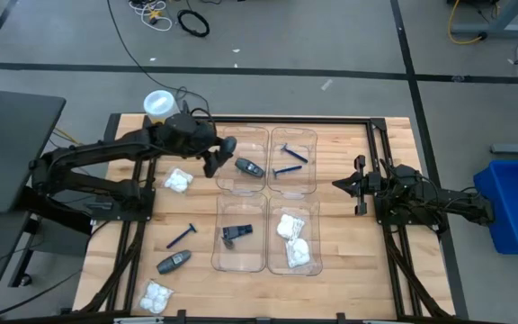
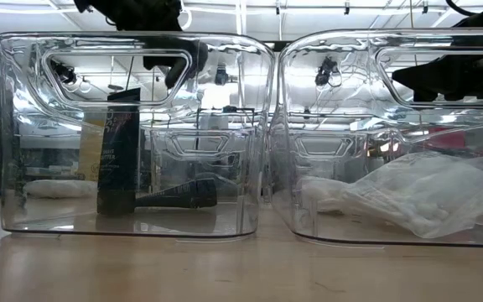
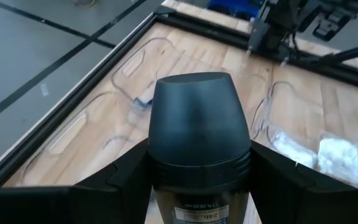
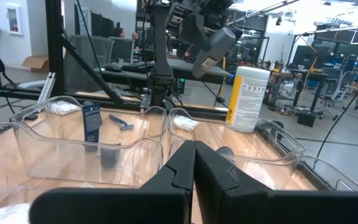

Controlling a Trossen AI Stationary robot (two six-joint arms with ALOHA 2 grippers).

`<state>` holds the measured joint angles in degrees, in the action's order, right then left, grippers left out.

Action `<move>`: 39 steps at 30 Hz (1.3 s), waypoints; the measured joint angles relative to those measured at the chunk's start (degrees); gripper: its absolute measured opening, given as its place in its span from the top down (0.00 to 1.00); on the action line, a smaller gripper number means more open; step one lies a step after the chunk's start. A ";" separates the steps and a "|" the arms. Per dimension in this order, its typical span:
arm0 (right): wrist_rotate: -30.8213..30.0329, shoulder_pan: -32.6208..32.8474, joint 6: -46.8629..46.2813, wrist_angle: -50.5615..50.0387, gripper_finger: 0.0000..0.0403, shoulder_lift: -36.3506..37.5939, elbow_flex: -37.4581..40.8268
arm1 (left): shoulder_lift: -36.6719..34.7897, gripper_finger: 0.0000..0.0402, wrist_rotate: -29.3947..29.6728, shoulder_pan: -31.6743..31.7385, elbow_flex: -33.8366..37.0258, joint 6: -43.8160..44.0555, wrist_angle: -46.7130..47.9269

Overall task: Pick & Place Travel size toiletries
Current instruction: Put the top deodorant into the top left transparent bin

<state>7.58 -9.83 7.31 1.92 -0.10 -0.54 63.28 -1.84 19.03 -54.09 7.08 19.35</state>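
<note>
Left gripper (image 1: 219, 155) clamps a dark grey tube (image 3: 199, 140) tilted above the upper-left tray (image 1: 257, 137); released askew, it could clip the rim and fall outside.

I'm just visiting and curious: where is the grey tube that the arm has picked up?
In the high view the dark grey oval tube is held in the left gripper, over the left edge of the far-left clear tray.
</note>
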 joint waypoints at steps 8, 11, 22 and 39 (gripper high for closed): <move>0.00 -0.01 0.01 0.01 0.97 0.00 -0.01 | 0.53 0.44 -1.08 0.00 6.53 1.26 -8.29; 0.01 0.01 0.01 0.01 0.97 0.00 0.01 | 0.60 0.45 -1.09 0.00 8.23 1.23 -9.13; 0.00 -0.01 0.01 0.01 0.97 0.00 0.00 | 0.59 0.45 -2.12 0.00 12.45 2.97 -13.17; -0.01 0.00 0.01 -0.01 0.97 0.00 -0.02 | 7.87 0.43 -5.41 0.37 12.88 4.36 -14.05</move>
<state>7.57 -9.83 7.31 1.91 -0.10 -0.56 71.16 -7.25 19.40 -41.21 11.44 5.30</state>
